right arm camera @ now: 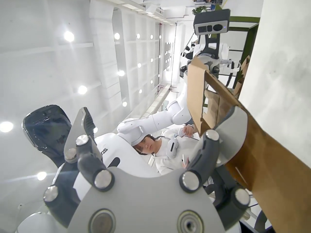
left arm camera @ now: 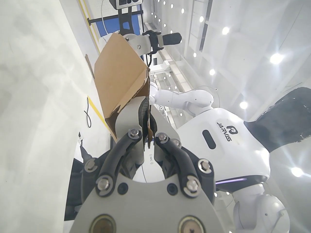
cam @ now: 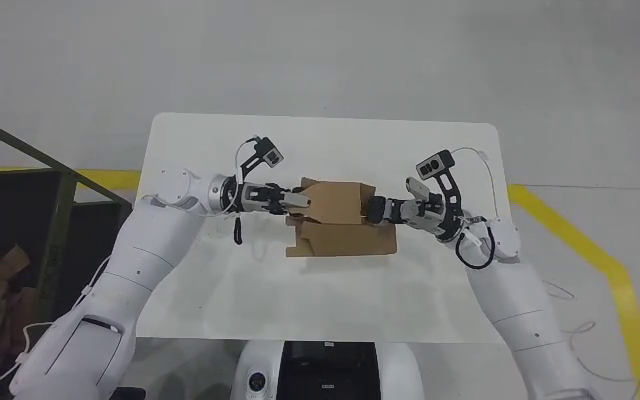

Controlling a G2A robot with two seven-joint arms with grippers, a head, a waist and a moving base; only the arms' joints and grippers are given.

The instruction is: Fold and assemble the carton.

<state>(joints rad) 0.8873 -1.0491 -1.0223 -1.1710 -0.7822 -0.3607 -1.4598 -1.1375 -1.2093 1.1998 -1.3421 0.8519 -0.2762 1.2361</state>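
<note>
Brown corrugated cardboard forms the half-folded carton (cam: 338, 215) at the centre of the top view, its flaps raised and edges ragged. At its left side, the left gripper (cam: 296, 201) is pinched tight on a flap, with the fingers (left arm camera: 126, 120) clamping the board. At its right side, the right gripper (cam: 377, 210) is spread wide, gripping nothing, one finger (right arm camera: 233, 120) pressed against a panel. A smooth white table (cam: 200, 290) surrounds it, with grey floor (cam: 320, 50) and a yellow line (cam: 570, 235) beyond.
</note>
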